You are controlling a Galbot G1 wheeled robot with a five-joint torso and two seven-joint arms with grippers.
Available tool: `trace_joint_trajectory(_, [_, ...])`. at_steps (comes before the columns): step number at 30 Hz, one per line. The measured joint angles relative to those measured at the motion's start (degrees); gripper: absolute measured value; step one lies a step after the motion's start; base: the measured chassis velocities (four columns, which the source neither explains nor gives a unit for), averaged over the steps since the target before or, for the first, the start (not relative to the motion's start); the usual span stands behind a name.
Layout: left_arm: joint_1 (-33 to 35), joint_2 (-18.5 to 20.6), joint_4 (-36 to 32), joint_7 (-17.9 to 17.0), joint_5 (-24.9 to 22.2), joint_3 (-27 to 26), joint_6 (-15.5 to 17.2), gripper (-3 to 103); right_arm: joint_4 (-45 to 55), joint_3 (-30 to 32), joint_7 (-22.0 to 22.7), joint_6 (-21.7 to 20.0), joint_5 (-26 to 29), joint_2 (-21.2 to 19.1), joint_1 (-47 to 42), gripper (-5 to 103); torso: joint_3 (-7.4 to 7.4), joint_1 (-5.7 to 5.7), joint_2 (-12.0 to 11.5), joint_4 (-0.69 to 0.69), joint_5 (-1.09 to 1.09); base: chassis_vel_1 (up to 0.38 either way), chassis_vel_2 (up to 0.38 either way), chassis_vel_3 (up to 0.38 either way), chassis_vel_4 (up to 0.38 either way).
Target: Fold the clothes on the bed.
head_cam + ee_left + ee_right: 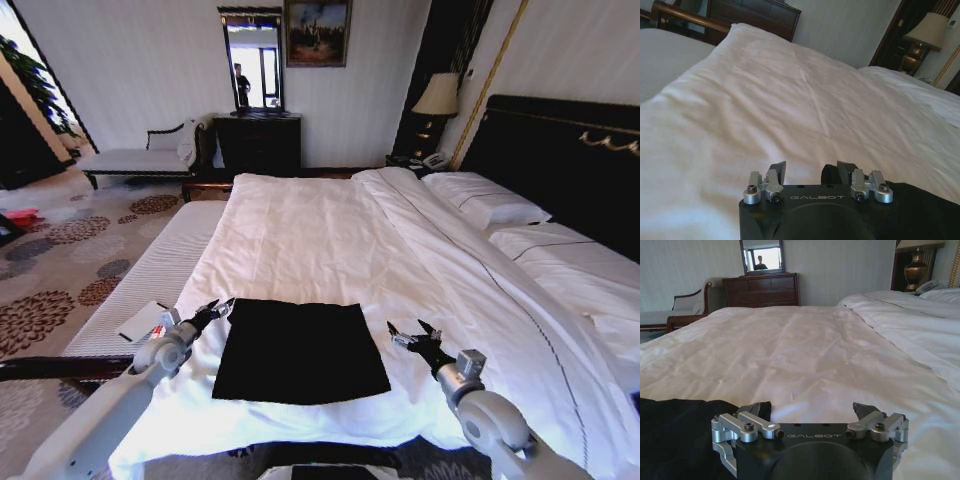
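black t-shirt (300, 352) folded flat on bed (330, 230); left hand (216, 311) and right hand (414, 337) flank it, left partly open, right wide, both empty.

bed (330, 230): white duvet, dark headboard
on it: folded black shirt (298, 350) near foot edge, pillows (490, 205) at headboard

A dark wooden dresser (258, 142) against the far wall, a mirror (251, 60) above it, a framed painting (317, 32) beside the mirror, a cushioned bench (140, 158) next to the dresser, a lamp (437, 98) and telephone (434, 160) on a nightstand, flower-patterned carpet (60, 270).
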Motion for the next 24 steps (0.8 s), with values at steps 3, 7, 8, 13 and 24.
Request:
trace_joint_trajectory(3, [-0.9,-0.5,1.0,0.2,0.0,1.0,-0.2,56,0.1,0.0,0.0,-0.1,0.0,0.2,0.0,100,0.00,0.00,0.0,0.00,0.01,0.000,0.000,0.000,0.000])
trace_joint_trajectory(7, [-2.9,-1.8,3.4,0.3,0.3,3.3,-0.6,47,0.4,0.1,0.1,-0.2,0.0,0.4,-0.5,100,0.00,0.00,0.0,0.00,0.00,0.000,0.000,0.000,0.000])
trace_joint_trajectory(8, [-3.2,-2.2,3.8,0.3,0.4,3.7,-0.7,47,0.5,0.2,0.1,-0.2,0.0,0.4,-0.6,100,0.00,0.00,0.0,0.00,0.01,0.000,0.000,0.000,0.000])
trace_joint_trajectory(13, [-4.6,-3.7,4.5,0.5,0.5,5.3,-1.0,43,1.1,1.3,0.1,-0.2,-0.1,0.6,-1.8,100,0.00,-0.01,0.0,-0.01,0.01,0.000,0.000,0.000,0.000])
trace_joint_trajectory(24, [-4.0,-4.7,4.6,0.2,1.3,6.3,-1.0,33,1.4,1.4,0.0,-0.3,0.0,0.5,-2.0,100,0.00,-0.01,0.0,0.01,0.01,0.000,0.000,0.000,0.000])
